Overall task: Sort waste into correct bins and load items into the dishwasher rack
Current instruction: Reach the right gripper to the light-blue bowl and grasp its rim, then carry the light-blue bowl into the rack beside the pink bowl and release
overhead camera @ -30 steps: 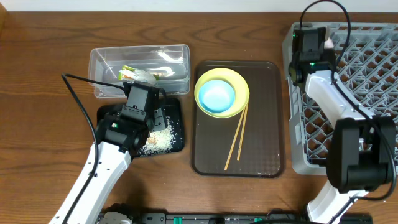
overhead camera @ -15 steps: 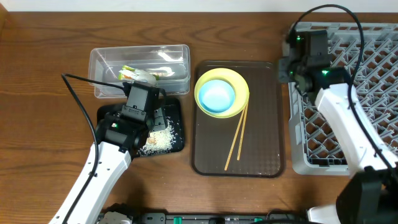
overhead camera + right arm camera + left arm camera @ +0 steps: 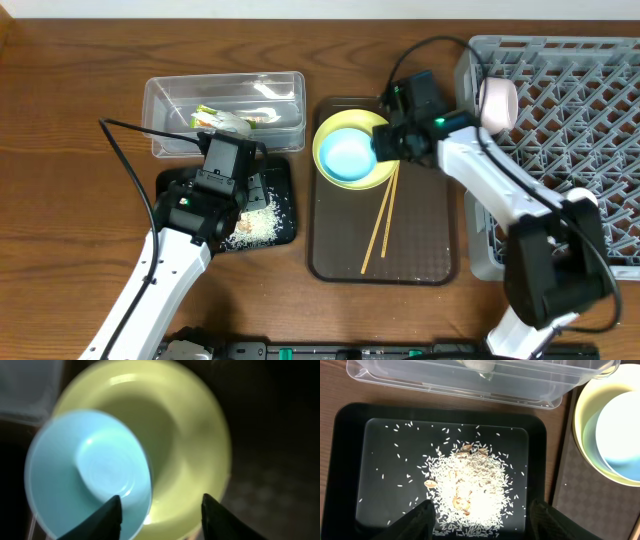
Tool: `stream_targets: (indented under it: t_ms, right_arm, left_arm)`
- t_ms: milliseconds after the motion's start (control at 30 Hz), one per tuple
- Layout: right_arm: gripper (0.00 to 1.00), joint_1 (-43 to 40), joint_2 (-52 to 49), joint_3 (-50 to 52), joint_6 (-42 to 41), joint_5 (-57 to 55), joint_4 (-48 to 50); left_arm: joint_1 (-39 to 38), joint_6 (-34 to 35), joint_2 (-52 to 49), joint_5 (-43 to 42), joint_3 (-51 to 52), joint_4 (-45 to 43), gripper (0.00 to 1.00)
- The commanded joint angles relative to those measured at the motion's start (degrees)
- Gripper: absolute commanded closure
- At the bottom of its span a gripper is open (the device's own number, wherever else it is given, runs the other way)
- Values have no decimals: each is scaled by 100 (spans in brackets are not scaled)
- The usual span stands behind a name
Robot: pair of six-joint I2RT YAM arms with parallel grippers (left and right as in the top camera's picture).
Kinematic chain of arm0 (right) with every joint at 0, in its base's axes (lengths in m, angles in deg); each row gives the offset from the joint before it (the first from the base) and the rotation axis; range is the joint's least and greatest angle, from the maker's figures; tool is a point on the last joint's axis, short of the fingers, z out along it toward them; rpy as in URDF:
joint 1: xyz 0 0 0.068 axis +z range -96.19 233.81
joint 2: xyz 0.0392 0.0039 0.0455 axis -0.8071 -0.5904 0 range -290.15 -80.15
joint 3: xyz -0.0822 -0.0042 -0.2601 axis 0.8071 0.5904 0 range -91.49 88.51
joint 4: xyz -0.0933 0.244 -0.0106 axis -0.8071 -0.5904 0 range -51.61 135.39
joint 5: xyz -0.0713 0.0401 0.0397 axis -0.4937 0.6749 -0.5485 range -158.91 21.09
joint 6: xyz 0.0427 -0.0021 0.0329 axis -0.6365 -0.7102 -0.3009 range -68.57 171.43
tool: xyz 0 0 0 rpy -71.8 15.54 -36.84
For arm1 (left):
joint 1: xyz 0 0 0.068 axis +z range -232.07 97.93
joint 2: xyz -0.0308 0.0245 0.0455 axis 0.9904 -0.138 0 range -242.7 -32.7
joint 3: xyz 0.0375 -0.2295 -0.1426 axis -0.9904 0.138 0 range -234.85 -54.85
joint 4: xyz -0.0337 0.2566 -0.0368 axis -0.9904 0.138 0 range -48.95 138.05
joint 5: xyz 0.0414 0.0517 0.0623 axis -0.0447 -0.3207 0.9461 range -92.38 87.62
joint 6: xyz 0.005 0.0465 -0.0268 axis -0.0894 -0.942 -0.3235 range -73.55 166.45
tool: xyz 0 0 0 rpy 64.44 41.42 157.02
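Observation:
My left gripper [image 3: 232, 190] hangs open above the shallow black tray [image 3: 284, 180]; white rice-like scraps [image 3: 470, 485] lie heaped beneath its spread fingers [image 3: 420, 520]. Behind it the clear tub [image 3: 170, 95] holds the green-and-orange wrapper [image 3: 215, 118]. On the brown serving tray, the light blue bowl [image 3: 348, 155] rests inside the yellow plate [image 3: 385, 125]. My right gripper [image 3: 388, 142] hovers open over them, the bowl's rim [image 3: 145, 475] lying under the gap between its jaws. The chopsticks [image 3: 381, 220] lie beside the plate. A pinkish-white bowl [image 3: 497, 102] stands in the grey dishwasher rack [image 3: 600, 110].
The brown serving tray [image 3: 425, 250] sits between the bins and the rack. My right arm stretches from the rack's front corner across the tray's right side. A black cable [image 3: 125, 160] loops over the wood left of the black tray.
My right arm has swung left from the rack's back left corner to above the plate, leaving the pinkish-white bowl in the rack. The left arm has stayed still.

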Motion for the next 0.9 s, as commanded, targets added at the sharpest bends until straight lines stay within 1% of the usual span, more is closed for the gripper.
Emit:
stream_targets:
  t_ms: [0,33,67,133,167,233,433,567,733,867]
  right_arm:
    - [56,105,-238,44,-278,28,120]
    - [61,122,-295,44,-341,33,181]
    - [68,133,-337,44,-402,31,232]
    - [89,142,-393,44,-498,26,282]
    - [93,142,-398,44,-553,15,286]
    - [99,142,-398,44,-568,-44,295]
    - [99,42,-177,-55,-562,-439,271]
    - [99,-199,385,-149,-424,-990,306]
    - [99,-638,1178,-155,212,-2085,564]
    - [99,-1115,1609,-155,824,-2944,807]
  left_arm:
    - [20,52,4,109,-31,20,36]
    - [20,52,4,109,-31,20,36]
    - [20,52,4,109,-31,20,36]
    - [20,52,4,109,-31,22,36]
    - [20,52,4,109,-31,22,36]
    - [20,52,4,109,-31,22,36]
    - [20,52,4,109,-31,22,36]
    - [20,52,4,109,-31,22,36]
    - [20,52,4,109,-31,20,36]
    - [20,52,4,109,-31,17,36]
